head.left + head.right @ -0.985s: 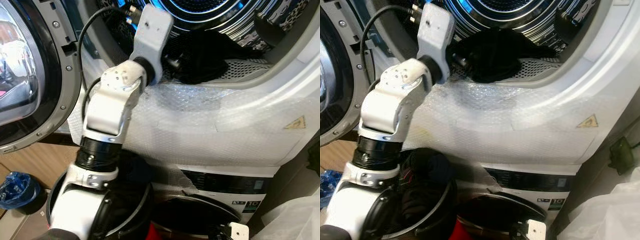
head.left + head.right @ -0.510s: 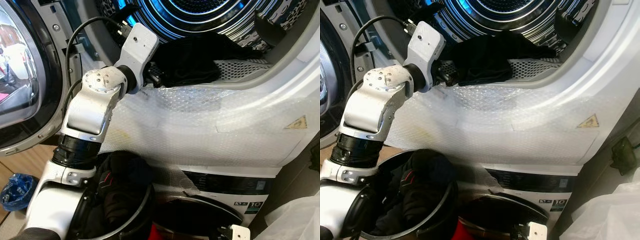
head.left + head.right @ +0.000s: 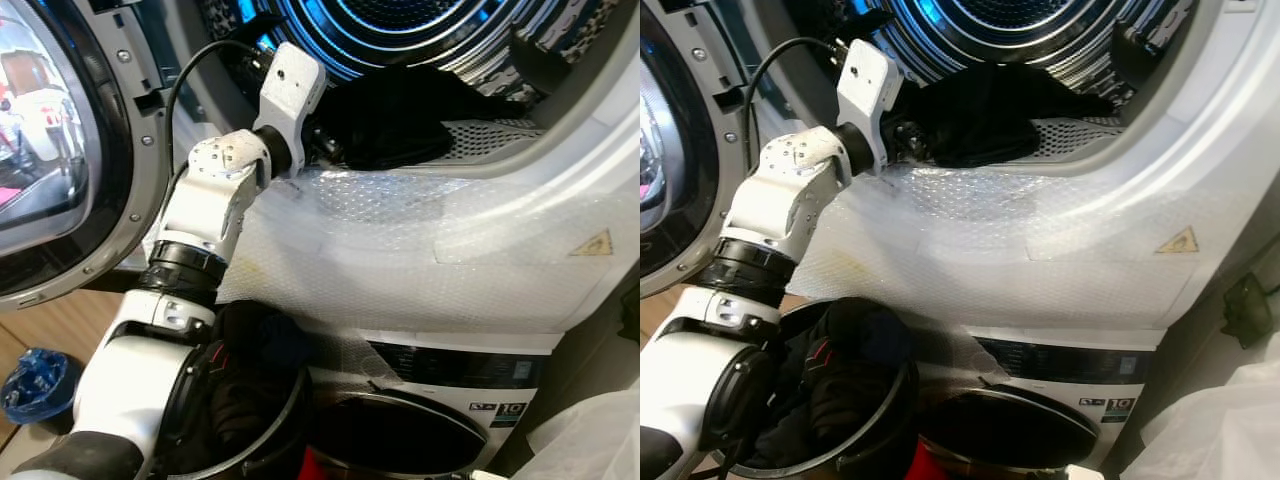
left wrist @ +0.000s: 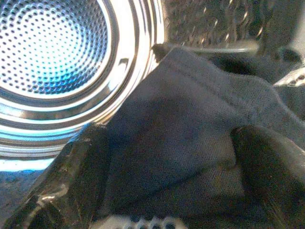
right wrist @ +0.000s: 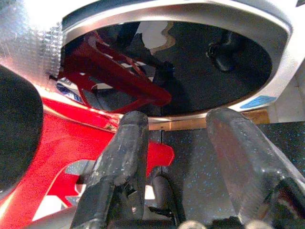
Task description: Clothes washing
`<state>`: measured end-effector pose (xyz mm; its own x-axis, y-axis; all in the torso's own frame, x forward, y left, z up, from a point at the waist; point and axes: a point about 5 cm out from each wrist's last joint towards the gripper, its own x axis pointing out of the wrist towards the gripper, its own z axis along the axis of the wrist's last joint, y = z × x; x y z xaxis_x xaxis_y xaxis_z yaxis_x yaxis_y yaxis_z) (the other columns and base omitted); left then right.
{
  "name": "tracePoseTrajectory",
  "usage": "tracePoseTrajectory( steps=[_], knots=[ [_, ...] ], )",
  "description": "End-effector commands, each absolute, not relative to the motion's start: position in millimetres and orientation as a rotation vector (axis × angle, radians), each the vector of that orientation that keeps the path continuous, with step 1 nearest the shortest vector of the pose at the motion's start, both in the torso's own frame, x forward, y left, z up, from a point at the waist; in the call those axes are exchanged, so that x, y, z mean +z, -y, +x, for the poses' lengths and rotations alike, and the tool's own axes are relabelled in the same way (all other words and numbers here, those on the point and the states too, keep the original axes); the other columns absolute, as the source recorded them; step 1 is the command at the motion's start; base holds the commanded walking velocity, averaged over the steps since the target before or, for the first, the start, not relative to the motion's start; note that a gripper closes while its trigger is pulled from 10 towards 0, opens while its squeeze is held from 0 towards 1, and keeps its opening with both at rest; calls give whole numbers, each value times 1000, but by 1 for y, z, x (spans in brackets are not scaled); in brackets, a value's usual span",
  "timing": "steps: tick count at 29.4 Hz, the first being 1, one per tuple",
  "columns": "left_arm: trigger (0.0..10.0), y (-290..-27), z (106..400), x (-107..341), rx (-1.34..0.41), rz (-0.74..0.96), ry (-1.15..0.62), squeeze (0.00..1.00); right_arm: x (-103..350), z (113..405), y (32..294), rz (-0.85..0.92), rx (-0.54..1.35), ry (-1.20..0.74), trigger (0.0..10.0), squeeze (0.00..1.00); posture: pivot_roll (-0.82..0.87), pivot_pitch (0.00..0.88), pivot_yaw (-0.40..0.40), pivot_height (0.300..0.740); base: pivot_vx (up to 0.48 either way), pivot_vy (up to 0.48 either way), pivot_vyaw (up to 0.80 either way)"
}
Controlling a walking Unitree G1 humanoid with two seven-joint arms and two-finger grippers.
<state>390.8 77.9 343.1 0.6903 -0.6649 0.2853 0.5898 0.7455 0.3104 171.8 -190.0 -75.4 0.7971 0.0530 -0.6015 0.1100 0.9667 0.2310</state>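
A dark garment (image 3: 395,115) lies on the lower lip of the upper machine's opening, partly inside the steel drum (image 3: 420,20). My left arm reaches up to it, and the left gripper (image 3: 325,140) is pressed against the garment's left end. In the left wrist view, dark blue cloth (image 4: 181,124) lies close ahead with the perforated drum (image 4: 52,52) behind it. Below my left arm stands a black basket (image 3: 895,400) holding dark clothes (image 3: 250,380). My right gripper (image 5: 178,119) hangs low and open, with nothing between its fingers, above a red object (image 5: 57,157).
The upper machine's round door (image 3: 60,150) stands open at the left. Bubble wrap (image 3: 420,250) covers the front below the opening. A lower machine (image 3: 470,375) sits underneath with its dark door. A blue bundle (image 3: 30,385) is on the floor, and a white bag (image 3: 590,440) is at the right.
My left wrist dipped to the left half a second ago and has come back to the right against the garment. The garment now lies a little deeper in the opening.
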Motion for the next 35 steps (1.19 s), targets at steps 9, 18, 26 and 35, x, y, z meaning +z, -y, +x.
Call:
tracePoseTrajectory(
  steps=[9, 18, 26, 35],
  knots=[
    [10000, -69, 404, 355, -718, 211, 398, 0, -79, 160, 187, 274, -36, -644, 10000, 0, -194, 15, 157, 740, 0, 0, 0],
    [10000, -67, 414, 348, -663, 305, 250, 0, -80, 152, 192, 267, -43, -644, 10000, 0, -236, 29, 169, 740, 0, 0, 0],
    [10000, -80, 420, 356, -500, 263, 233, 0, -83, 141, 195, 259, -43, -660, 10000, 0, -265, 37, 165, 740, 0, 0, 0],
    [10000, -107, 422, 382, -244, 166, 336, 0, -82, 139, 199, 229, -30, -659, 10000, 0, -275, 64, 141, 740, 0, 0, 0]
  ],
)
